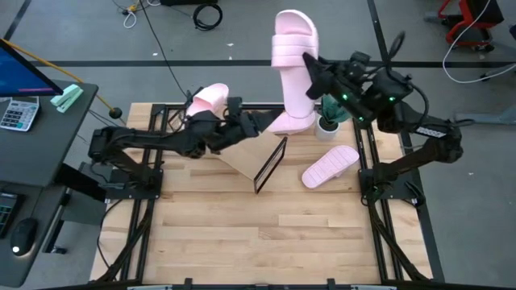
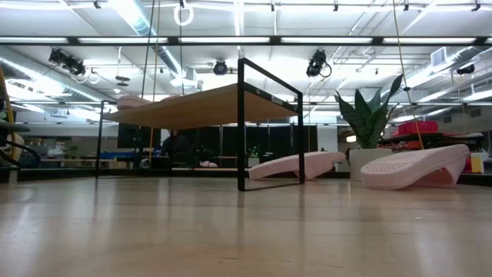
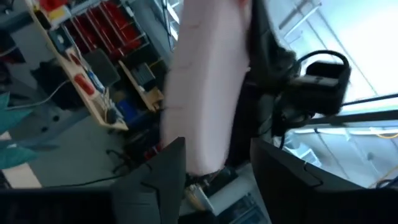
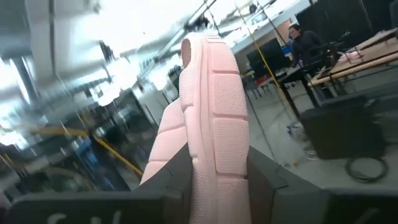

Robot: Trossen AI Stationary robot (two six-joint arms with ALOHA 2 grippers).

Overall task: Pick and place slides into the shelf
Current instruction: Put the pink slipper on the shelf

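Slide [image 1: 292, 72] in right gripper [image 1: 310, 68], no writing legible

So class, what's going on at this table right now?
Two robot arms are putting pink slides on a low wooden shelf. The right gripper holds one slide raised high above the table's far edge. The left gripper is near the lower end of the same slide, still open. Two more slides lie on the table: one right of the shelf, one behind its right end.
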